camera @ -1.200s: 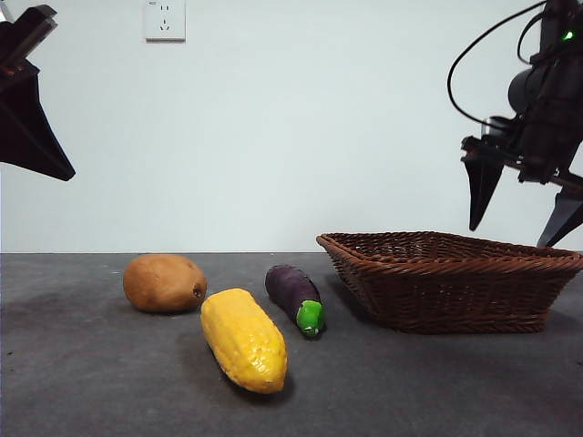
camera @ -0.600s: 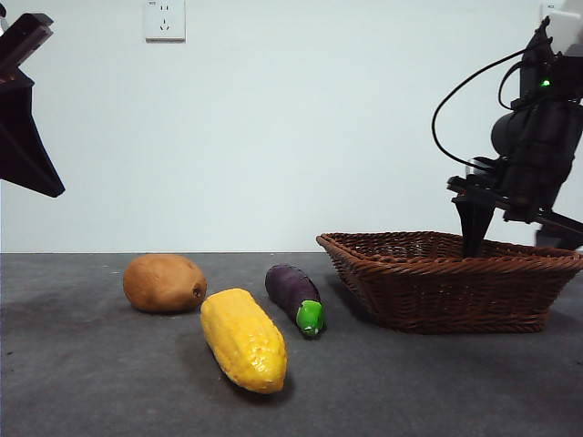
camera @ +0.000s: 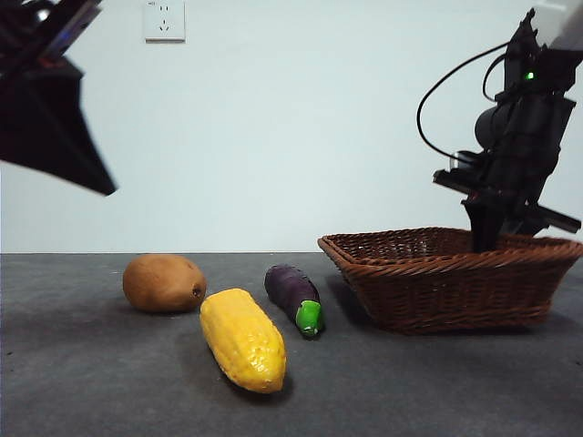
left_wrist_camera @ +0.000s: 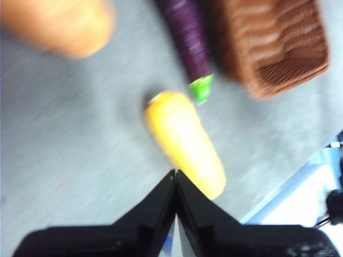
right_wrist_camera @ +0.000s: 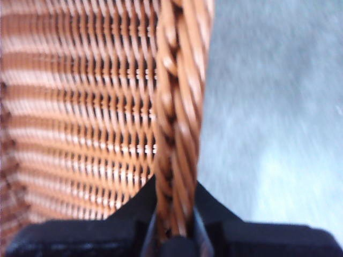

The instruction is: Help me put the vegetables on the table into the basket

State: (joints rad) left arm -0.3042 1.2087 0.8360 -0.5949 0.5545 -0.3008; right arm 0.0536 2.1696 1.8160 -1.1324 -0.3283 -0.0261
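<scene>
Since a second ago the right gripper (camera: 485,238) dropped onto the basket (camera: 446,287) rim at far right, and the basket tilted a bit. Corn (camera: 242,339), potato (camera: 164,282) and eggplant (camera: 295,298) sit untouched on the worktop (camera: 91,382).

Left wrist: left gripper (left_wrist_camera: 175,179) closed, empty, above the corn (left_wrist_camera: 185,142).

Right wrist: right gripper (right_wrist_camera: 175,211) clamped on the basket rim (right_wrist_camera: 177,107). I'd keep that pinch steady and slide slowly.
</scene>
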